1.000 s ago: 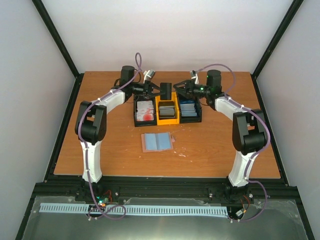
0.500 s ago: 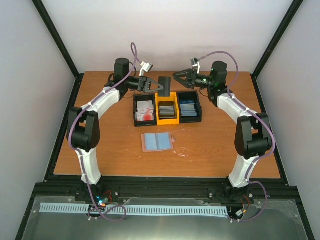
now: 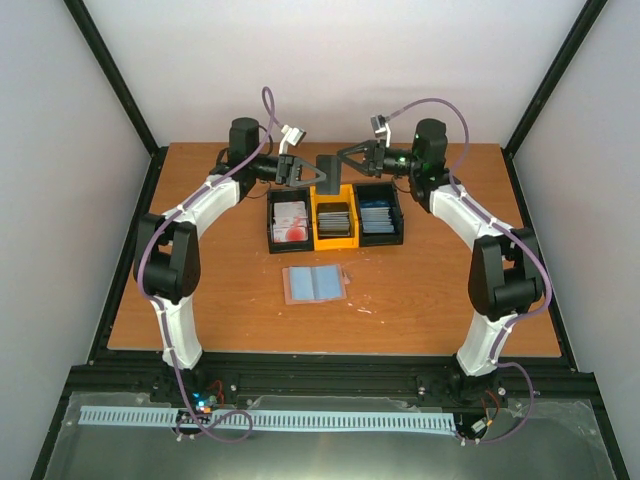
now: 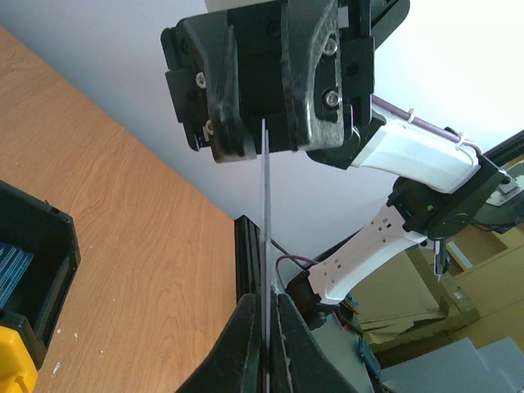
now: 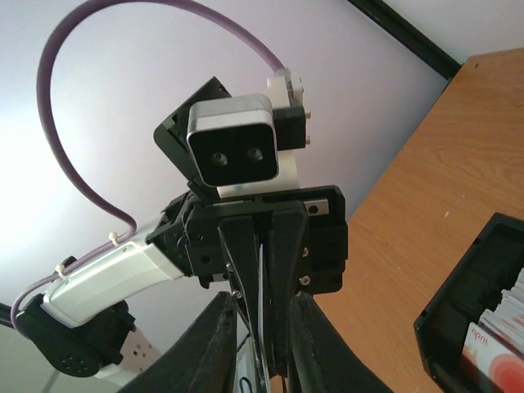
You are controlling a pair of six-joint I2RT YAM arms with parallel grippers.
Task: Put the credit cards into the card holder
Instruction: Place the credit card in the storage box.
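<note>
My left gripper [image 3: 314, 174] is shut on a dark grey credit card [image 3: 328, 170] and holds it upright in the air above the back of the bins. In the left wrist view the card [image 4: 265, 205] shows edge-on, pinched by my left gripper [image 4: 266, 301]. My right gripper [image 3: 346, 157] is open, its jaws to either side of the card's free end. In the right wrist view my right gripper [image 5: 260, 298] straddles the card [image 5: 261, 278]. The card holder [image 3: 315, 284], a blue-grey open wallet, lies flat in front of the bins.
Three bins stand in a row: a black one with white-and-red cards [image 3: 290, 222], a yellow one with dark cards [image 3: 334, 220], a black one with blue cards [image 3: 378, 217]. Black frame rails edge the table. The blue-card bin [image 4: 37, 246] shows at the left wrist view's left edge.
My left gripper rose and drew back with the dark card, then held still. My right gripper swung left and closed in on the card's free end.
</note>
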